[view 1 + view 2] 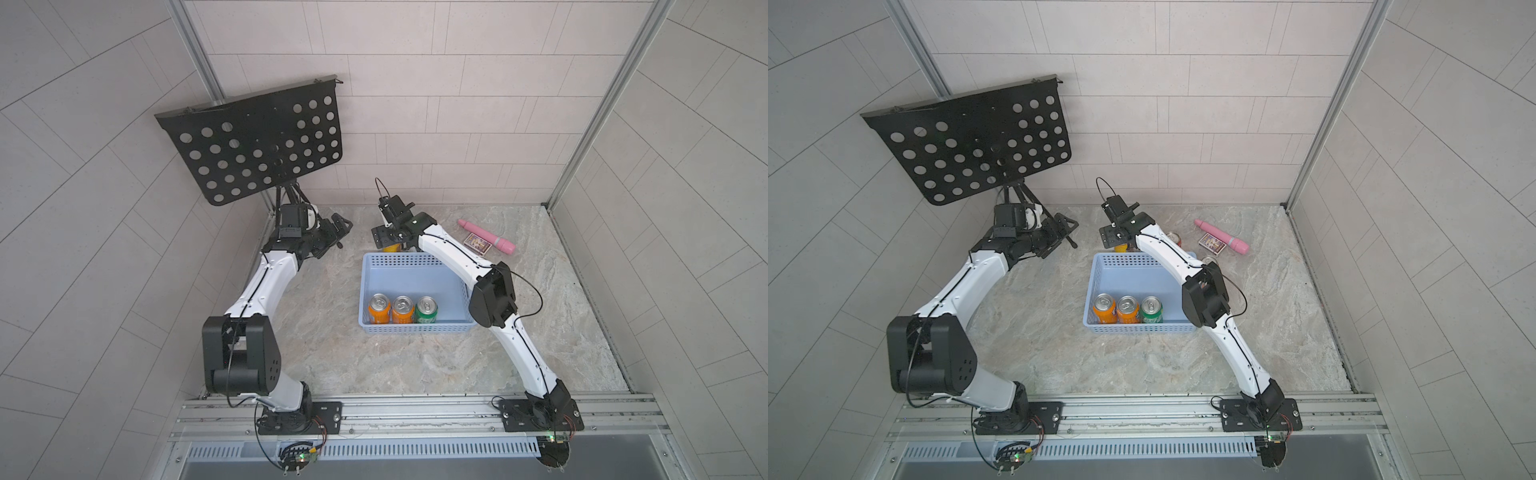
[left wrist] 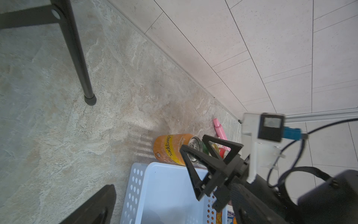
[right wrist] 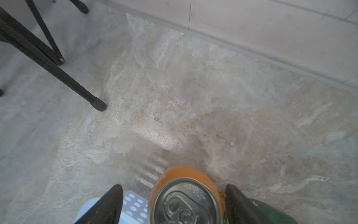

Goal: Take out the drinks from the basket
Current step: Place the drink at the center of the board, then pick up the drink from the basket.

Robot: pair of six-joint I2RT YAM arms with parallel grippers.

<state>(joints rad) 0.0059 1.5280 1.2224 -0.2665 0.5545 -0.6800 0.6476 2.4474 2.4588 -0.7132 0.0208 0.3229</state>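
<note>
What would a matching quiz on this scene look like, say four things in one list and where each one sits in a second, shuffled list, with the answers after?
Things
1. green can
2. orange can at the right gripper
3. pink tube
4. card box

Places
A. outside the basket, between open jaws
B. flat on the table, close beside the tube
C. inside the basket, at its near wall
D. lying on the table, nearest the back right corner

Pairs: 1-C, 2-A, 3-D, 4-B
</note>
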